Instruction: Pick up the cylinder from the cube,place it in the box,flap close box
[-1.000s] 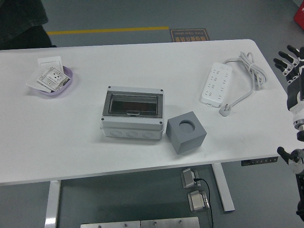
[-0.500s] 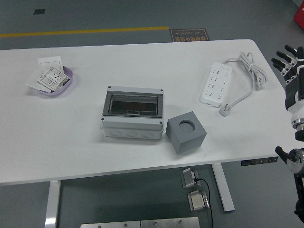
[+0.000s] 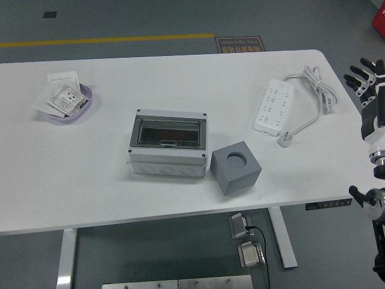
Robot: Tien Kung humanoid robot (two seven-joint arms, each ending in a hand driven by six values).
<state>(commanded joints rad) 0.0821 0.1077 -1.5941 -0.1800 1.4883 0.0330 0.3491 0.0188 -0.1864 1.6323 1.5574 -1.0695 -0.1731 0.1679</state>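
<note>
A grey cube (image 3: 236, 167) stands on the white table (image 3: 90, 174), just right of the box's front corner. Its top face shows a round, lighter grey circle (image 3: 239, 159); I cannot tell whether that is the cylinder's end or an empty hole. The box (image 3: 168, 142) is a white-grey enclosure whose smoked clear flap (image 3: 168, 132) lies down flat over it. My right hand (image 3: 365, 77) hangs off the table's right edge with its black fingers spread, holding nothing, well away from the cube. The left arm is out of view.
A white power strip (image 3: 274, 106) with a coiled cable (image 3: 317, 87) and plug lies at the back right. A purple dish (image 3: 85, 103) holding white printed packets sits at the back left. A yellow floor line runs behind the table.
A person's dark clothing at the top left a second ago has left the picture. My right hand has shifted slightly at the right edge. Box and cube have not moved.
</note>
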